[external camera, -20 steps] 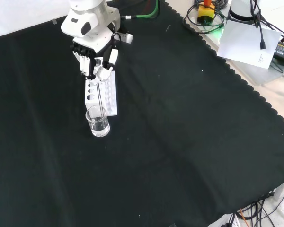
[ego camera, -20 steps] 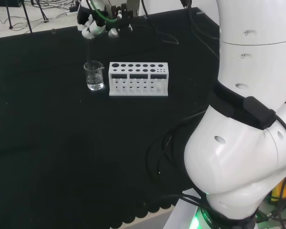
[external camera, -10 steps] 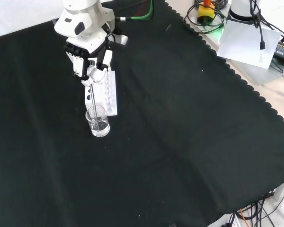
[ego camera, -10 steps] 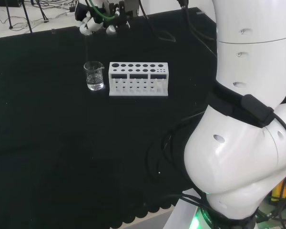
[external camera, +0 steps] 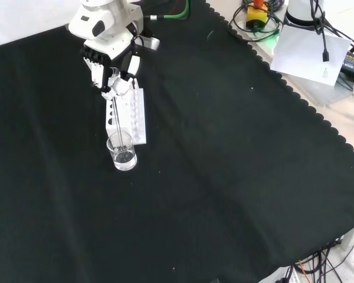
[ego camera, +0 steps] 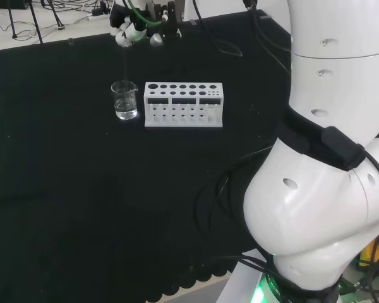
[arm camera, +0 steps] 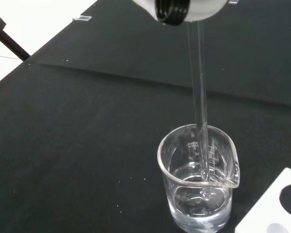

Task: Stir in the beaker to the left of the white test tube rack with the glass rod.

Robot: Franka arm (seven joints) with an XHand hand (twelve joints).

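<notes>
Wrist view shows the thin clear glass rod (arm camera: 200, 97) dipping into the small clear glass beaker (arm camera: 200, 187) of water, pinched upright by the black-and-white hand (external camera: 113, 79) for stirring.

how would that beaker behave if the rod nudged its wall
The beaker looks like thin clear glass, so probably fragile. It holds only a little liquid and stands free on the cloth, so it may slide or tip. The rod is thin and probably brittle too.

Hand (external camera: 113, 76) raised, fingers curled downward
</notes>
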